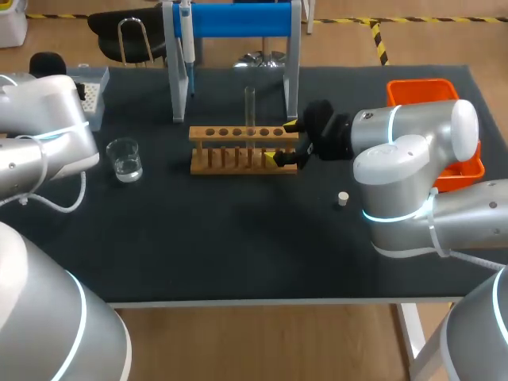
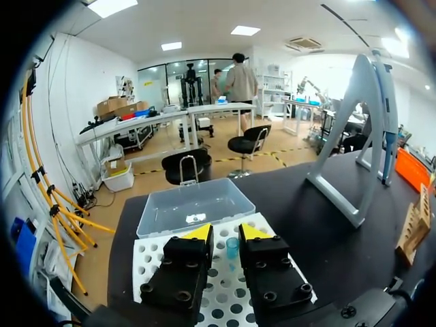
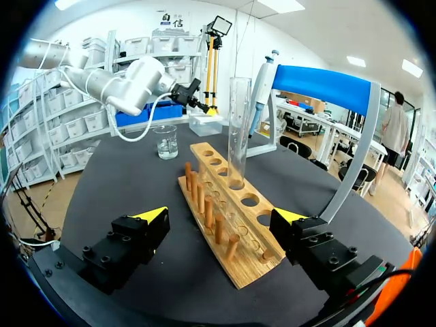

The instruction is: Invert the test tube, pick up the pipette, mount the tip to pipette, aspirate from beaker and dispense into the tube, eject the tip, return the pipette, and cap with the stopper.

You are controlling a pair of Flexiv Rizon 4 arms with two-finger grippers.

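- Right gripper point(image 3: 221, 216) is released, its fingers spread wide. The near end of the rack point(image 3: 228, 255) lies between them, and neither finger seems to touch it.
- Ahead of that gripper the tube point(image 3: 238, 126) stands upright in a rack hole, clear of both fingers. It looks mouth-up, though the glass is hard to read.
- Judging by that, the inverting step is done and getting the tip is the step in hand.
- Beyond the tube, well ahead of the right gripper, the pipette point(image 3: 262, 85) hangs untouched on its stand point(image 3: 327, 82).
- Left gripper point(image 2: 225, 233) is also unclenched, with a narrow gap. It hovers over the tip box point(image 2: 153, 262), and a blue tip point(image 2: 232, 246) stands in the box under that gap, not grasped.
- Next, I judge, the left gripper must close on the tip in the box. To reach the pipette, the right arm would need to pass the tube without knocking it.
- Across the rack from the right gripper, well apart, sits the beaker point(image 1: 125, 159). Near the right arm, to the side of its gripper, the stopper point(image 1: 343, 198) lies on the table.
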